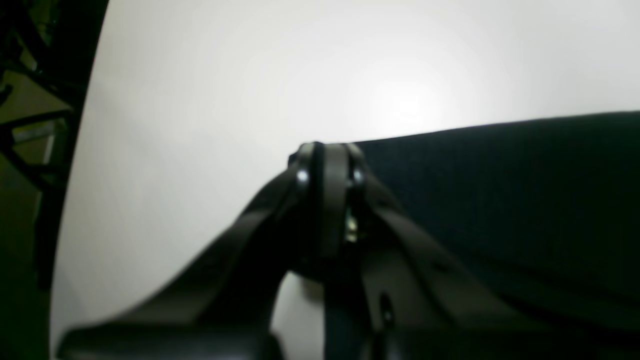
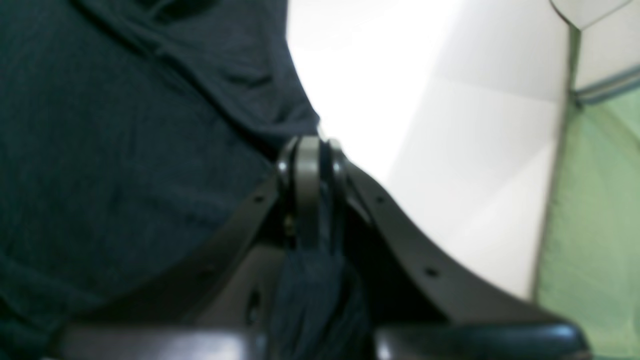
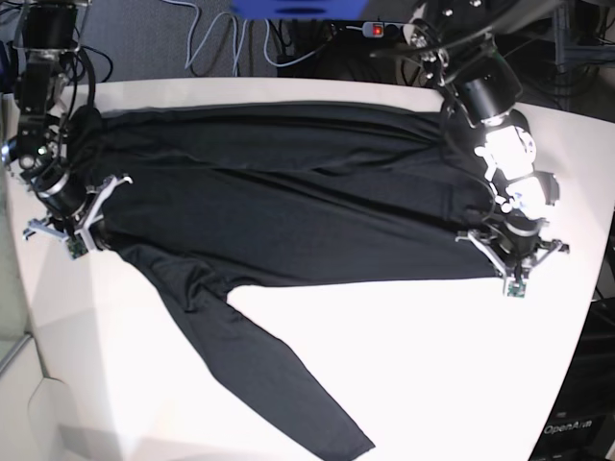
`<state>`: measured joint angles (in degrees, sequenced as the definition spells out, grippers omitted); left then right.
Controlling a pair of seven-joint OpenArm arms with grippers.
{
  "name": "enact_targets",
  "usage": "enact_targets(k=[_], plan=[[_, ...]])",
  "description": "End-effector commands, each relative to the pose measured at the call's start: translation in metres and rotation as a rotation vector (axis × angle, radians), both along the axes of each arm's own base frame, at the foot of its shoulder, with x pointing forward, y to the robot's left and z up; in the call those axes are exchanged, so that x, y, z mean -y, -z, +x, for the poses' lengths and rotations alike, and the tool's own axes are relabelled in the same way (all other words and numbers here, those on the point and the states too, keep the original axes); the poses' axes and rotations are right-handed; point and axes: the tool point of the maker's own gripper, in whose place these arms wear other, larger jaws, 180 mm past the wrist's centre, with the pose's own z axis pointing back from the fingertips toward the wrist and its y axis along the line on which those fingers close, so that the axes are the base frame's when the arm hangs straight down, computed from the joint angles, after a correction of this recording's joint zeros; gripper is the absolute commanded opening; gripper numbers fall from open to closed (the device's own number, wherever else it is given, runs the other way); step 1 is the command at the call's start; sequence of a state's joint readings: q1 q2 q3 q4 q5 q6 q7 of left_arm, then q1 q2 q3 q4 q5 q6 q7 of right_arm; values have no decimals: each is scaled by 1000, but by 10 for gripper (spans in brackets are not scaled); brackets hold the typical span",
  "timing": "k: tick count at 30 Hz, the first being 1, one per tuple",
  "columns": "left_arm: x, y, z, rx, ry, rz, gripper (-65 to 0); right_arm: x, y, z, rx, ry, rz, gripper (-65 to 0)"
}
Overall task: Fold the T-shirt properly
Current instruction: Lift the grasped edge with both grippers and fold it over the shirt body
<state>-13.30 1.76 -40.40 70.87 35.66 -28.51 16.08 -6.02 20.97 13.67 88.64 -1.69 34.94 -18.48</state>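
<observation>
While T-shirt (image 3: pixel 288 202) lies spread | both fingers closed, pinching its side edges | white table (image 3: pixel 432 365) bare in front

The T-shirt (image 3: pixel 288 202) lies spread across the table (image 3: pixel 452 365), one sleeve (image 3: pixel 259 365) trailing toward the front edge.

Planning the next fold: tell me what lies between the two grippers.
In the base view, the black T-shirt spans the whole stretch from the right gripper to the left gripper, with one sleeve trailing toward the table's near edge.

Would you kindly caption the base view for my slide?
Both grippers pinch opposite ends of the black T-shirt spread on the white table.
</observation>
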Motion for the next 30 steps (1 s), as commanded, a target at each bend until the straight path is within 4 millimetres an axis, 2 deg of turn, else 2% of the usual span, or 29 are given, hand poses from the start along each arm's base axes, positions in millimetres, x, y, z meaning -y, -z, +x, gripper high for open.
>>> enact_targets(k=[1,5,10,12,16,19,23,26,30], plan=[[-4,-23,12,80,-4,1,-650,1,-20,6,62,-14,-3,-648],[-6,-22,1,95,-13,-21,-650,-1,-20,-2,58,-20,-11,-648],[3,-13,-2,68,26,-16,-650,1,-19,0,54,-15,-15,-625],[7,-14,-1,72,36,-13,-650,1,-23,4,65,-14,-15,-577],[8,-14,0,70,39,-14,-650,9,-17,14,54,12,1,-451],[9,-13,1,70,40,-17,-650,18,-4,23,22,45,24,-395],[10,-15,2,74,43,-16,-650,29,10,36,-13,84,59,-385],[17,-16,6,74,66,-11,-650,21,18,41,-54,29,94,-385],[21,-17,7,76,77,-6,-650,23,18,48,-52,38,106,-385]])
